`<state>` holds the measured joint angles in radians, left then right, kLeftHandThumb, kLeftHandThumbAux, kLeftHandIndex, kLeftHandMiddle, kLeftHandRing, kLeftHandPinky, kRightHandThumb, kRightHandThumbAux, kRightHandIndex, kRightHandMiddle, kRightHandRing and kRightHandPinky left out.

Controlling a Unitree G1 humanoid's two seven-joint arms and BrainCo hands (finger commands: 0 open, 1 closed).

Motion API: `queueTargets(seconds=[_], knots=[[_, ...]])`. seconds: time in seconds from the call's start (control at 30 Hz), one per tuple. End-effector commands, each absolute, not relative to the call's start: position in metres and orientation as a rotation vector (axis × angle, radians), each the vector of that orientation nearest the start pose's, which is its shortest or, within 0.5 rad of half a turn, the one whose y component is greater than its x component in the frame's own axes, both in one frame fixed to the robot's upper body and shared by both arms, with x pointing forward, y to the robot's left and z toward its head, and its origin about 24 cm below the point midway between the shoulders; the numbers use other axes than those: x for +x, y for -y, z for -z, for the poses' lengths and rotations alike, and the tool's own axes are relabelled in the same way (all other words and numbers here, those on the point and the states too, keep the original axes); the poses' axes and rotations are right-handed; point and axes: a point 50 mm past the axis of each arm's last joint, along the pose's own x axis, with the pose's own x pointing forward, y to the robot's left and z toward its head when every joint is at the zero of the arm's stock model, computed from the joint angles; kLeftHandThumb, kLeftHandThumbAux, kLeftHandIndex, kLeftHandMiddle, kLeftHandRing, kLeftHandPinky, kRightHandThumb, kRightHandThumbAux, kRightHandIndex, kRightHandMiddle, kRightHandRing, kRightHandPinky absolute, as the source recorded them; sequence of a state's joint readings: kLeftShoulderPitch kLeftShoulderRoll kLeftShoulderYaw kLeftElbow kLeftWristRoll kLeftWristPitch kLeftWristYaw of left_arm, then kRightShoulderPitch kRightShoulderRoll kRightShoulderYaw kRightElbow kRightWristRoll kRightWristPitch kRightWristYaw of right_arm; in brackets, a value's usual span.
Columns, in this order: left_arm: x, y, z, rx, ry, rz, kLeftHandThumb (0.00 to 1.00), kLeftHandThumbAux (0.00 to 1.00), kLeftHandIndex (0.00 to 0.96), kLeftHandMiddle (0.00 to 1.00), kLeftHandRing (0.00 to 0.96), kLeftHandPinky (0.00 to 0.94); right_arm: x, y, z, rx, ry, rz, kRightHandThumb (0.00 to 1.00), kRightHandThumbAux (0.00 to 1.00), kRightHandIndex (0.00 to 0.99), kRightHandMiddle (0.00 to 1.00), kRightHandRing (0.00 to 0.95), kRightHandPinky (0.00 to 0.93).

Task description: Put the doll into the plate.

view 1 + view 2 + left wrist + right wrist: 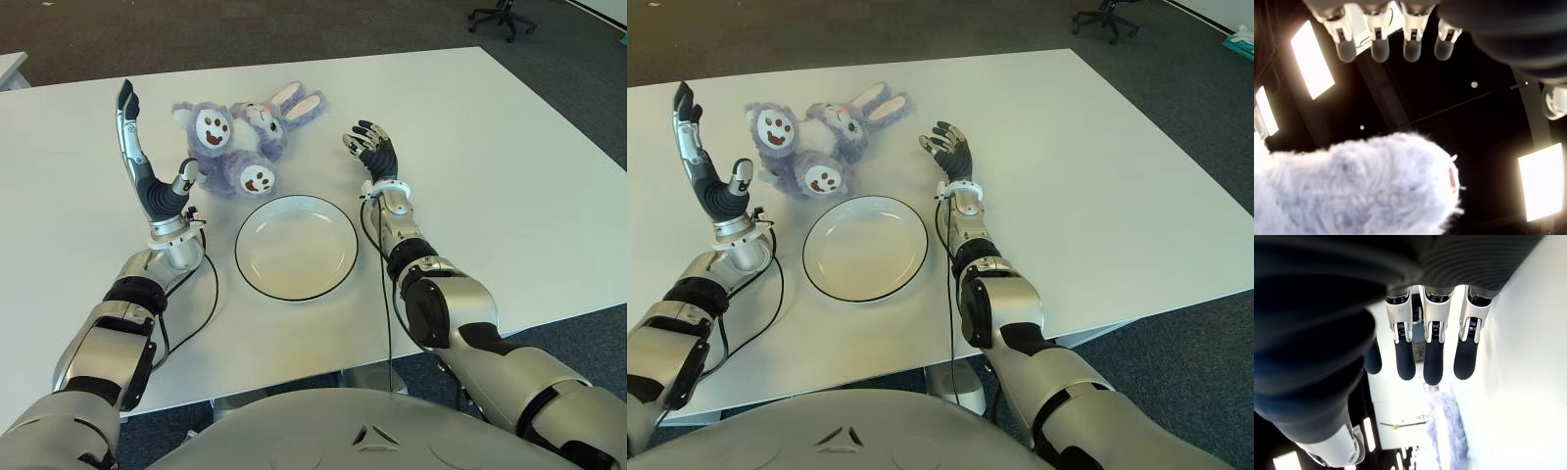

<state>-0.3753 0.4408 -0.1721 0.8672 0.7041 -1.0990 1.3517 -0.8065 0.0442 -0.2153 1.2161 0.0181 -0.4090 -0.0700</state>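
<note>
Here the white table (pixel 509 166) carries every item, with dark carpet around it and an office chair (pixel 502 17) on the floor beyond the far right corner. Next in size, the doll (pixel 245 137), a purple plush rabbit with white smiling patches on its feet and pink-lined ears, lies on the tabletop just beyond the plate (pixel 296 246), toward the plate's far-left rim; it is outside the plate, and whether its nearest foot touches the rim cannot be told. The plate is round, white with a thin dark rim, holds nothing, and sits between the two forearms. The left hand (pixel 147 162) is raised upright just left of the doll, palm toward it, fingers (pixel 125 108) extended and spread, thumb out toward the plush; it holds nothing. In the left wrist view the four fingertips (pixel 1379 44) are straight, with plush fur close in front of the palm. The right hand (pixel 373 149) shows right of the doll and beyond the plate's right rim, fingers open and slightly curved, grasping nothing. The right wrist view confirms the straight fingers (pixel 1433 357) beside the white tabletop, the purple plush visible farther off.
</note>
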Motion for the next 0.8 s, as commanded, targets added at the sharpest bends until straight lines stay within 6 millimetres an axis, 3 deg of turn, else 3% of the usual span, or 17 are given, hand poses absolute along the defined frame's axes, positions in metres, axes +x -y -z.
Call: queueTargets(seconds=[0.03,0.33,0.8], knots=[[0.194,-0.221,0.019,0.557,0.550,-0.436,0.209,0.234,0.000,0.041,0.033,0.057,0.320,0.111,0.036,0.127,-0.422,0.035,0.318,0.794,0.201,0.233,0.246,0.267],[0.194,-0.222,0.019,0.550,0.544,-0.450,0.226,0.248,0.000,0.042,0.028,0.039,0.320,0.110,0.036,0.130,-0.420,0.034,0.313,0.796,0.202,0.234,0.246,0.269],[0.199,-0.242,0.015,0.655,0.523,-0.423,0.204,0.224,0.000,0.033,0.012,0.033,0.320,0.110,0.035,0.127,-0.417,0.030,0.307,0.795,0.201,0.238,0.244,0.260]])
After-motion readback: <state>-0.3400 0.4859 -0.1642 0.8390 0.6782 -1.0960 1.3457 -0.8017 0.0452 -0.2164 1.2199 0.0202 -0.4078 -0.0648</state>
